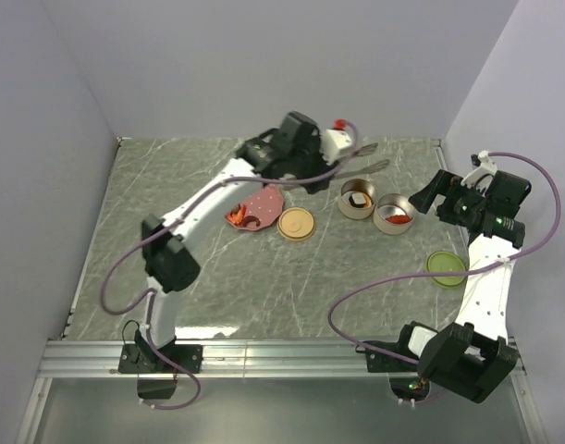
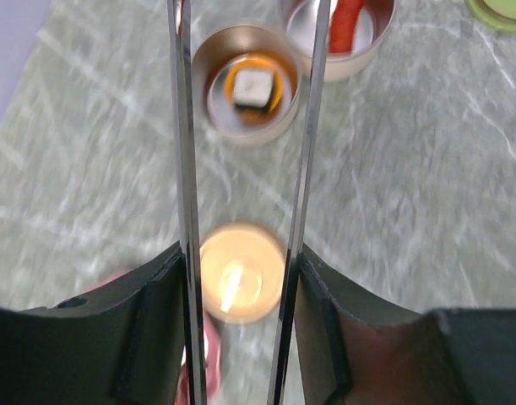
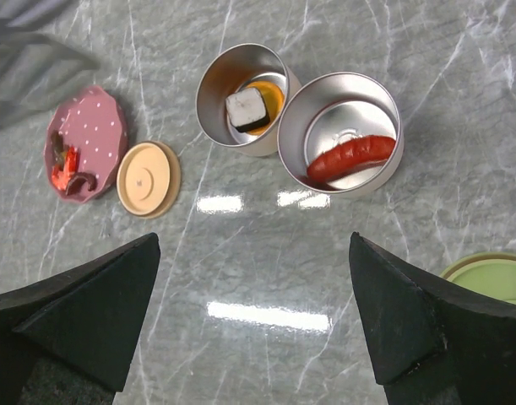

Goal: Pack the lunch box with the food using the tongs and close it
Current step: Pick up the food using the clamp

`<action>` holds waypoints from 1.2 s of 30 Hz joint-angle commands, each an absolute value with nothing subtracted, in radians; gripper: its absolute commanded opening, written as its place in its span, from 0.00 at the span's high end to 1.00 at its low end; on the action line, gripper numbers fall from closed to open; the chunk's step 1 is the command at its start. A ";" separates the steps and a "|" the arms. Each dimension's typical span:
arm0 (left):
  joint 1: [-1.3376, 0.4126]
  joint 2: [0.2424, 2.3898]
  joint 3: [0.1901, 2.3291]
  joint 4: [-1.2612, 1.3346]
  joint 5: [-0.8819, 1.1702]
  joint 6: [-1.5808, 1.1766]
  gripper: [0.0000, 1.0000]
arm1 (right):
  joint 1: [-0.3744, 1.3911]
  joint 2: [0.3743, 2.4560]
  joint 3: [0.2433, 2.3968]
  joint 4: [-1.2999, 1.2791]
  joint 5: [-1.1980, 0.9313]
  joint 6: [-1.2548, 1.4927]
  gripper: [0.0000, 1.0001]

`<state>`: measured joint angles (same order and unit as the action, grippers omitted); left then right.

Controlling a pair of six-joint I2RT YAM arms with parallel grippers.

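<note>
Left gripper (image 2: 239, 260) pinches the tongs (image 2: 183, 126) from outside, tong arms apart, pointing over the two tins near the table's far edge. Right gripper (image 3: 253, 245) is spread wide and empty, by the right edge.

Looks partly packed:
- **Done:** dark-and-pale block (image 3: 244, 108) sits on an orange piece (image 3: 270, 97) in one tin (image 3: 209, 84). One sausage (image 3: 350, 158) is in the other tin (image 3: 384, 110).
- **Left:** red pieces (image 3: 67, 171) are on the pink plate (image 3: 97, 126). Beige lid (image 3: 148, 179) and green lid (image 3: 490, 278) lie off on the table, so closing is not yet done.
</note>
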<state>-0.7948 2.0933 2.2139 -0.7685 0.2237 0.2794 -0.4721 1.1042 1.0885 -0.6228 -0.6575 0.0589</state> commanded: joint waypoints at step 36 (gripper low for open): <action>-0.241 1.650 1.473 -1.057 0.155 0.673 0.55 | -0.451 1.181 1.144 -0.727 -0.710 -0.074 0.00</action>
<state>-0.2234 1.6371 1.4235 -1.0733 0.1623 0.6544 -0.4576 1.1809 1.0992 -0.7242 -0.6998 -0.0547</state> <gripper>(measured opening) 0.448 0.996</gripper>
